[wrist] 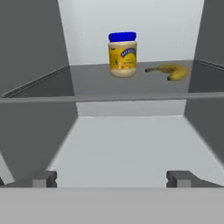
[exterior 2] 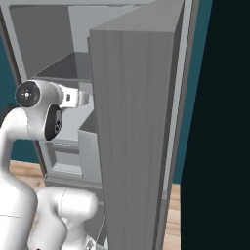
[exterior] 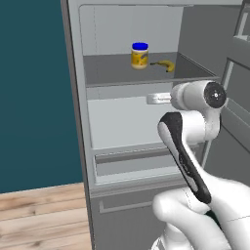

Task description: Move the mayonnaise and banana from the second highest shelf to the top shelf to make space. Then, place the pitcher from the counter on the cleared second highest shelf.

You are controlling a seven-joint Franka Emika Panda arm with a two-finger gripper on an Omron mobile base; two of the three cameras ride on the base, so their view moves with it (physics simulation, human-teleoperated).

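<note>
The fridge is seen standing open, and the mayonnaise [exterior: 139,55] is found upright on the top shelf [exterior: 112,73], a thin dark grey board, toward the back and roughly at mid-width. The banana [exterior: 165,64] is laid flat on the same board, just beside the jar on its right and apart from it. In the hand view the blue-lidded mayonnaise [wrist: 122,54] and the banana [wrist: 170,71] are shown on the top shelf [wrist: 92,83] above and beyond the gripper. Below that board the second highest shelf [exterior: 117,122], pale whitish-grey, is seen, and in the hand view its surface [wrist: 127,146] is spread directly ahead of the hand. The gripper [wrist: 113,178] is held level in front of this pale shelf, with its two dark fingertips [wrist: 43,178] set wide apart and nothing between them. In the left base view the hand is seen sticking out to the left of the arm's wrist joint at the height of the lower shelf opening. In the right base view the open fridge door [exterior 2: 134,132] is seen edge-on, covering most of the fridge interior, and the white wrist is reaching in beside it. A strip of wooden floor [exterior: 44,215] is visible at the lower left beside a teal wall [exterior: 31,93].
</note>
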